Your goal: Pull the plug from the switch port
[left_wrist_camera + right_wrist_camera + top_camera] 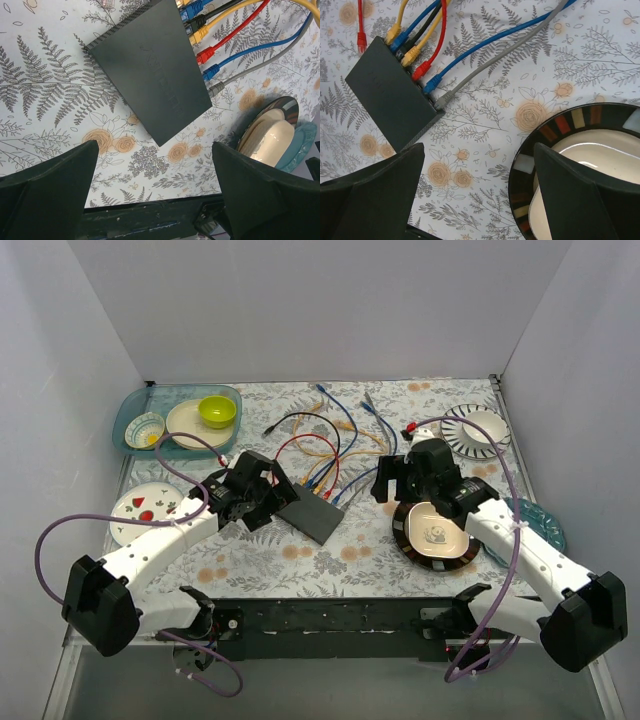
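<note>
**Jaws Open Beside the Switch, No Plug Out Yet**

At the near edge of the desk (300,565) a black rail (330,620) carries the bases of the left arm (160,540) and the right arm (520,545), both reaching inward. The left jaws hover spread wide with nothing between them, just left of the switch (312,512). The right jaws, equally wide and empty, hang by the rim of the panda plate (435,532), near the switch's socket edge but apart from it.

The switch lies flat mid-desk at an angle, with its sockets facing away to the right. A row of coloured plugs fills that edge. The grey plug (444,99) is the end one, closest to the right jaws, with a blue plug (432,84) just beside it. A loose red plug (361,39) lies beside the far corner, in no socket.

The step in hand looks like the approach. To do it well, I judge, the left jaws should pin the box so it cannot slide. The right jaws should close on the grey plug's body, not its cable, press any latch (none is visible), and draw straight out along the cable line, sparing the neighbouring plug.

Beyond, cables (320,435) fan over a fern-and-rose printed cloth (250,565) toward a teal tray (130,410) of dishes and a striped plate (478,430). Plain pale walls (320,310) close three sides.
</note>
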